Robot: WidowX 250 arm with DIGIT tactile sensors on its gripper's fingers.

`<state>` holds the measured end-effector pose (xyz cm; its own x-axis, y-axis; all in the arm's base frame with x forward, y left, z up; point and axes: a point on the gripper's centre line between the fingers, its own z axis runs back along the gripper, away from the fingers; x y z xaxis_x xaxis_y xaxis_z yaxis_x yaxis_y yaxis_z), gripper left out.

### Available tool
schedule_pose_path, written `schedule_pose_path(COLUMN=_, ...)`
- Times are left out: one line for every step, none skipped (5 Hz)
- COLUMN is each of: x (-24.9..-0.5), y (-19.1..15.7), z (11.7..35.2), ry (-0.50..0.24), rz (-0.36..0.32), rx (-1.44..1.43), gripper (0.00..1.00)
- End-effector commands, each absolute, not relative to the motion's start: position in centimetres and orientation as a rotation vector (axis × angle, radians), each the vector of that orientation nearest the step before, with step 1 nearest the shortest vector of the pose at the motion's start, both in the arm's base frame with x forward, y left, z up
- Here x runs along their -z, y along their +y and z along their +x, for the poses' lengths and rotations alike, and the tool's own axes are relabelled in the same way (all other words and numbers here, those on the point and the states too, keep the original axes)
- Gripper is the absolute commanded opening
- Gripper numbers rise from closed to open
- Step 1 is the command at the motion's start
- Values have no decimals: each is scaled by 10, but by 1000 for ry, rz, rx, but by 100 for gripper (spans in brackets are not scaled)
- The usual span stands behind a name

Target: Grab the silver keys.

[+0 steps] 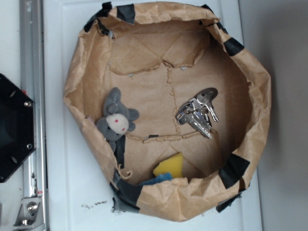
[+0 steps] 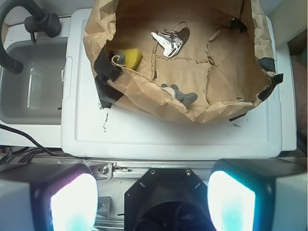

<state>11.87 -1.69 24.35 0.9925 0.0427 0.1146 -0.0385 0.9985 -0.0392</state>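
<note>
The silver keys (image 1: 197, 111) lie on the floor of a brown paper-lined bin (image 1: 250, 72), right of centre in the exterior view. In the wrist view the silver keys (image 2: 169, 40) sit near the top, deep inside the bin (image 2: 144, 94). My gripper (image 2: 153, 202) is open at the bottom of the wrist view, high above the robot base and well short of the bin, with nothing between its two glowing pads (image 2: 74, 202). The gripper does not show in the exterior view.
A grey plush toy (image 1: 115, 119) leans on the bin's left wall. A yellow sponge (image 1: 169, 166) lies at the bin's near side. The bin stands on a white platform (image 2: 159, 132). The black robot base (image 1: 12, 127) and a metal rail (image 1: 32, 62) are to the left.
</note>
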Motion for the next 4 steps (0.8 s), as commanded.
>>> schedule_pose_path(x=-243, y=-17, z=119, ry=-116, rz=-37, rx=-41, gripper=100)
schedule_pose_path(x=-234, y=-24, z=169, ry=-169, rz=-19, rx=-268, gripper=100)
schedule_pose_path(x=-224, y=-17, z=207, ry=-151, rz=12, rx=-344, gripper=100)
schedule_pose_path(x=-211, y=-8, z=226, ry=-169, rz=27, rx=-346, gripper=100)
